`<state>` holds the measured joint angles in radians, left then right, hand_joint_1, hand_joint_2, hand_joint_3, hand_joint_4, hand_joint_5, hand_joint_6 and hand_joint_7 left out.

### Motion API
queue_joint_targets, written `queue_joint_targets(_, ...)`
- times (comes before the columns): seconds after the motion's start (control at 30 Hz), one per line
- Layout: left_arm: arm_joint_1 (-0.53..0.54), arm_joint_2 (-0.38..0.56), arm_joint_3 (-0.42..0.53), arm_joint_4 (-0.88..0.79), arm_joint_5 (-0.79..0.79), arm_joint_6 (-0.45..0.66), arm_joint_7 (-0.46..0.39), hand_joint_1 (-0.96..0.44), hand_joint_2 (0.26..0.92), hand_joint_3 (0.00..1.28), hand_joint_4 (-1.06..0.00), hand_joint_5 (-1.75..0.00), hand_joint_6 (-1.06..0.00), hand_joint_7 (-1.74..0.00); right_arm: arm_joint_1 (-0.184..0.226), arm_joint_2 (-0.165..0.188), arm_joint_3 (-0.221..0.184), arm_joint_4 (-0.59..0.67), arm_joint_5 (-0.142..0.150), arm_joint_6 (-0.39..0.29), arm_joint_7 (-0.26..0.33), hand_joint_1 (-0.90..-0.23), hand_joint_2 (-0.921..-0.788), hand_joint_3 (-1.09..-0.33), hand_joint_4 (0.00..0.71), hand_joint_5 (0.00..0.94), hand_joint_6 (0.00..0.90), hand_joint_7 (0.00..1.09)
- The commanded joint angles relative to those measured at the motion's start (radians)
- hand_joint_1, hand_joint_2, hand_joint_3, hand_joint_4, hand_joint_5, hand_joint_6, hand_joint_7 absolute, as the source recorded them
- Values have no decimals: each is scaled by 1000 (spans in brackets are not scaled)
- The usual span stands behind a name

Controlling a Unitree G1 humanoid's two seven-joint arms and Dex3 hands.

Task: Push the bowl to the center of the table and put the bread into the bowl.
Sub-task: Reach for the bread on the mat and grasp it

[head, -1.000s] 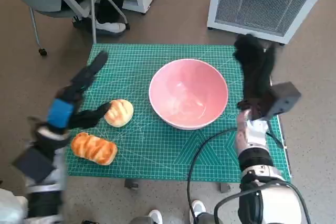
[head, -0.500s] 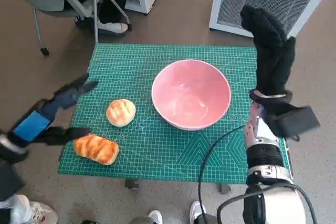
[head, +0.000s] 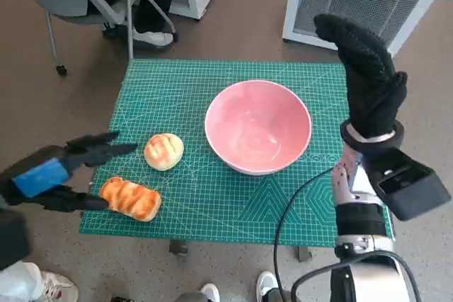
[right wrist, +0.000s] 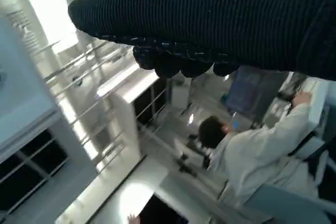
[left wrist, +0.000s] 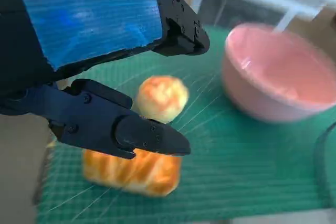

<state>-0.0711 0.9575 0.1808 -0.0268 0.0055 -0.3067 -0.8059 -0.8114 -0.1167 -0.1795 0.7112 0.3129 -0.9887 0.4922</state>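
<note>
A pale pink, smooth-walled bowl (head: 257,126) sits right of center in the head view on the green gridded surface (head: 184,90), holding nothing. Left of it lies a small round golden bun (head: 163,151), and at lower left a longer, orange-brown glazed loaf with ridged stripes (head: 130,199). The left robot hand (head: 53,172) hangs at the left edge, fingers spread around nothing, its lower finger just beside the loaf. The right robot hand (head: 364,76), gloved, is raised at upper right, fingers extended, grasping nothing.
</note>
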Motion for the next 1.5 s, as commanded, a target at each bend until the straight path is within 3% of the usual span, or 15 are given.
queue_joint_targets(0.03, -13, -1, -66, 19, 97, -6, 22, -308, 848, 0, -236, 0, -421, -19, 36, 0, 9, -31, 18, 33, 15, -578, -921, -854, 215, 47, -1, 650)
queue_joint_targets(0.7, -159, -94, -333, 196, 362, 91, 52, -264, 814, 0, -288, -20, -432, -21, 61, 3, 12, -84, 25, 69, 16, -571, -921, -846, 197, 63, -1, 635)
queue_joint_targets(0.83, -166, -109, -365, 222, 384, 108, 48, -222, 813, 1, -376, -42, -461, -37, 62, 1, 11, -83, 23, 67, 16, -571, -921, -845, 195, 69, -1, 630)
queue_joint_targets(0.97, -167, -115, -384, 231, 407, 126, 57, -139, 845, 13, -556, -100, -562, -120, 63, 1, 11, -85, 23, 67, 15, -571, -921, -844, 191, 73, -1, 626)
queue_joint_targets(1.03, -165, -112, -385, 228, 413, 131, 66, -88, 876, 12, -621, -289, -529, -435, 64, 2, 11, -86, 22, 67, 14, -571, -921, -843, 188, 77, -1, 625)
queue_joint_targets(1.1, -160, -104, -380, 221, 413, 123, 80, -45, 898, 106, -596, -784, -479, -880, 64, 2, 11, -85, 23, 67, 14, -571, -921, -842, 187, 79, -1, 624)
queue_joint_targets(1.13, -157, -100, -376, 218, 412, 117, 87, -29, 906, 131, -600, -977, -476, -1017, 64, 2, 11, -85, 24, 67, 14, -571, -921, -841, 185, 81, -1, 624)
queue_joint_targets(1.23, -145, -81, -354, 197, 393, 88, 104, -10, 916, 140, -621, -1189, -501, -1157, 64, 3, 11, -84, 24, 66, 14, -572, -921, -838, 182, 85, -1, 623)
queue_joint_targets(1.5, -138, -45, -270, 125, 301, 59, 84, 0, 915, 142, -589, -1301, -572, -1195, 65, 4, 9, -82, 24, 66, 13, -567, -921, -835, 173, 103, -1, 622)
